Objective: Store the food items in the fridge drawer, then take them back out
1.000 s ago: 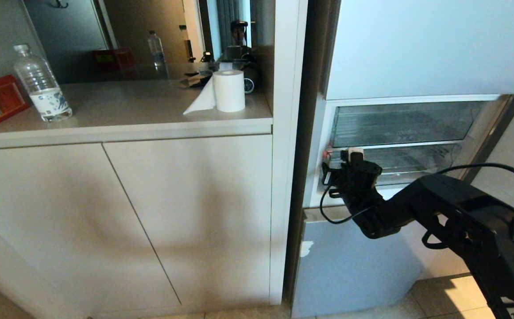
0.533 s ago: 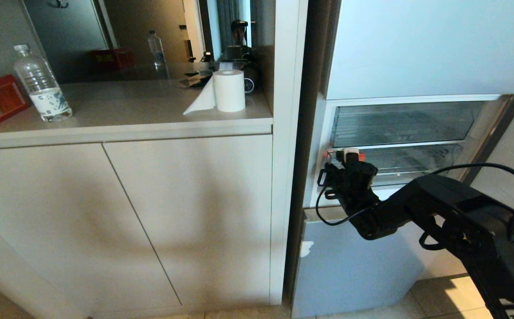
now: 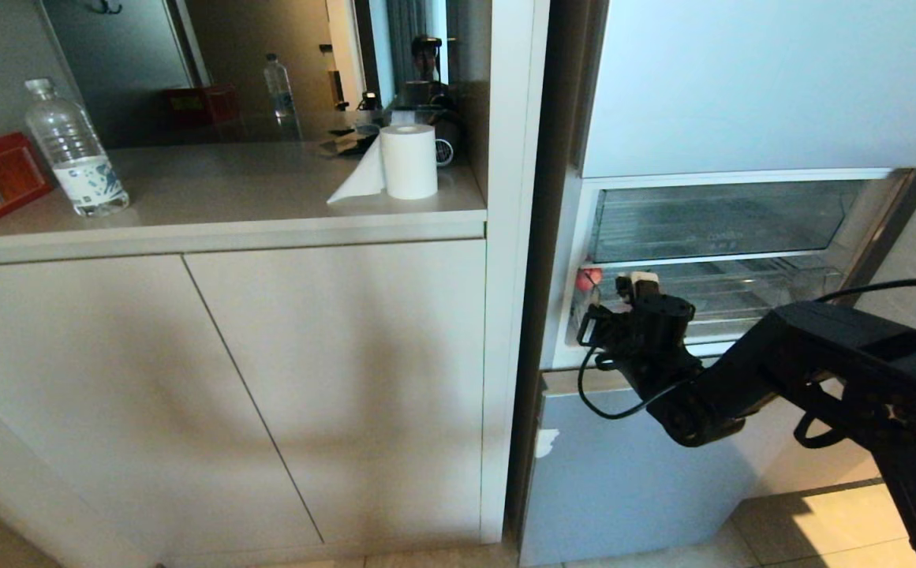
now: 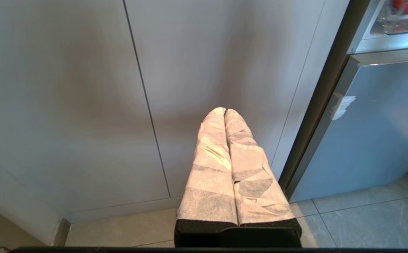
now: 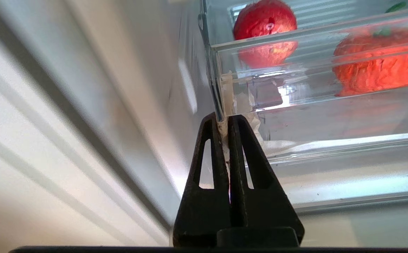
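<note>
Right wrist view: right gripper [image 5: 225,121] pinches ribbed clear fridge drawer [image 5: 316,42].

The head view is dim and cool, the cabinet doors [image 3: 252,379] crossed by broad soft shadows. A bright warm patch of light lies on the floor tiles [image 3: 836,525] at the lower right. The surface [image 3: 221,185] is evenly lit, and the dark glossy panel behind it mirrors what stands on it. In the right wrist view the fridge drawer [image 5: 316,88] carries white glare streaks and red reflections of the fruit [image 5: 263,17]; the near wall is smeared and out of focus. The left wrist view is sharp, with soft shadows on the cabinet.
</note>
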Available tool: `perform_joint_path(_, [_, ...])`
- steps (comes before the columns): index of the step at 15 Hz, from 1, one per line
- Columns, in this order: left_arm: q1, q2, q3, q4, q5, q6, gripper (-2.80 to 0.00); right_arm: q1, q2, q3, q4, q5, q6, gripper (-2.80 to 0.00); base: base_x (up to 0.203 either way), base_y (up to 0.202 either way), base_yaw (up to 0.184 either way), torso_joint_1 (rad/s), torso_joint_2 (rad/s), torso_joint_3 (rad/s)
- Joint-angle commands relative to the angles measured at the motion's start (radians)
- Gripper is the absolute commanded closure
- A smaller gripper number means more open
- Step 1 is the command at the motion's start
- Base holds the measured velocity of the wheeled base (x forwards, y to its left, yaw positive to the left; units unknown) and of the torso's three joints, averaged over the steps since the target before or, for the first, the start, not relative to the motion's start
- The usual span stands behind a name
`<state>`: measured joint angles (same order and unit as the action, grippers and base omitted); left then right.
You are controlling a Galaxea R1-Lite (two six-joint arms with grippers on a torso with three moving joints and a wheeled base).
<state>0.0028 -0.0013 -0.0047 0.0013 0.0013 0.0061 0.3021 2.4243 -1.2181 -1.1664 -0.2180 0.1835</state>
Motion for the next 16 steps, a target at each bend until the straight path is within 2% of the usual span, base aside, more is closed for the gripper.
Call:
perform_joint_path(1, [0.0, 0.0, 0.0, 0.0, 0.0, 0.0, 0.0, 0.002, -0.12, 0.204, -0.022, 0.019, 0.004, 0.0, 0.0, 0.0, 0.0, 0.0, 0.0, 0.0])
perform_joint_path(4, [0.0, 0.0, 0.0, 0.0, 0.0, 0.0, 0.0, 0.012, -0.293, 0.459, -0.054, 0.077, 0.044, 0.0, 0.0, 0.0, 0.0, 0.0, 0.0, 0.0])
perform_joint_path(7, [0.0, 0.0, 0.0, 0.0, 0.0, 0.0, 0.0, 0.021, -0.421, 0.649, -0.079, 0.115, 0.101, 0.0, 0.0, 0.0, 0.0, 0.0, 0.0, 0.0])
perform_joint_path(8, [0.0, 0.0, 0.0, 0.0, 0.0, 0.0, 0.0, 0.026, -0.453, 0.7, -0.081, 0.118, 0.111, -2.8, 0.0, 0.0, 0.0, 0.0, 0.0, 0.0])
perform_joint_path(11, [0.0, 0.0, 0.0, 0.0, 0.0, 0.0, 0.0, 0.027, -0.57, 0.811, -0.079, 0.12, 0.135, -2.8, 0.0, 0.0, 0.0, 0.0, 0.0, 0.0])
perform_joint_path(13, [0.0, 0.0, 0.0, 0.0, 0.0, 0.0, 0.0, 0.012, -0.673, 0.829, -0.027, 0.117, 0.13, -2.8, 0.0, 0.0, 0.0, 0.0, 0.0, 0.0])
perform_joint_path(14, [0.0, 0.0, 0.0, 0.0, 0.0, 0.0, 0.0, -0.003, -0.711, 0.8, 0.062, 0.118, 0.123, -2.8, 0.0, 0.0, 0.0, 0.0, 0.0, 0.0])
perform_joint_path(16, [0.0, 0.0, 0.0, 0.0, 0.0, 0.0, 0.0, -0.046, -0.747, 0.628, 0.298, 0.133, 0.101, -2.8, 0.0, 0.0, 0.0, 0.0, 0.0, 0.0])
